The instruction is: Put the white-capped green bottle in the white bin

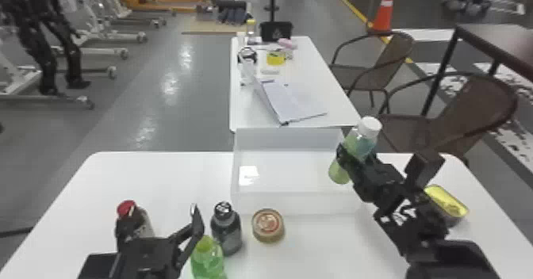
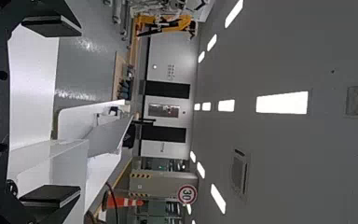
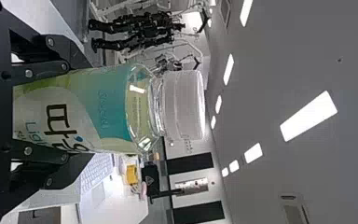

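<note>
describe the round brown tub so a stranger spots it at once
On the near white table stands the white bin. Nearer the robot sits the tub, squat and round, with a reddish mark on top. The dark bottle beside it is taller, with a neck.

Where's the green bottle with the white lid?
In the head view, the bottle is on the right, in the right gripper, by the white bin's right end.

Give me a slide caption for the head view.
Right gripper holding the white-capped green bottle at the white bin's right end.
</note>
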Controlling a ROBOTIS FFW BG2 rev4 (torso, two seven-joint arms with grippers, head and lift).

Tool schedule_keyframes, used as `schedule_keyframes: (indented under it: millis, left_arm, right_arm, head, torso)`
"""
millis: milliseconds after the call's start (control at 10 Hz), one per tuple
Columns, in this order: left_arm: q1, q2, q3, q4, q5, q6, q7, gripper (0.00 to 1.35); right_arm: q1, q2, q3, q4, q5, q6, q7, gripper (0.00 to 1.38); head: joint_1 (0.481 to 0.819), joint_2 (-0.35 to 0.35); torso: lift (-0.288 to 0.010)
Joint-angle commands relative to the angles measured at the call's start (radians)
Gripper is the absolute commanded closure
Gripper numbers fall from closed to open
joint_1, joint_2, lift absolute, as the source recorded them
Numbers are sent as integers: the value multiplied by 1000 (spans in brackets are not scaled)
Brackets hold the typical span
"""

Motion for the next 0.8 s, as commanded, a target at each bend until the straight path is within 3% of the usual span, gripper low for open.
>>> schedule_keyframes:
  millis: [0, 100, 700]
  left_arm:
    - [-2, -3, -1, 2, 3, -3, 0, 111]
    - [-2, -3, -1, 2, 4, -5, 0, 111]
    - [-2, -3, -1, 13, 15, -17, 0, 111]
  right_arm:
    - [-28, 0, -1, 64, -6, 0, 49, 783]
    - [-46, 0, -3, 96, -2, -6, 87, 782]
    - [-119, -7, -3, 191, 20, -36, 107, 783]
  head:
    - [549, 0]
    - [549, 0]
    - [549, 0]
  torso:
    - [-100]
    - [-100]
    - [-100]
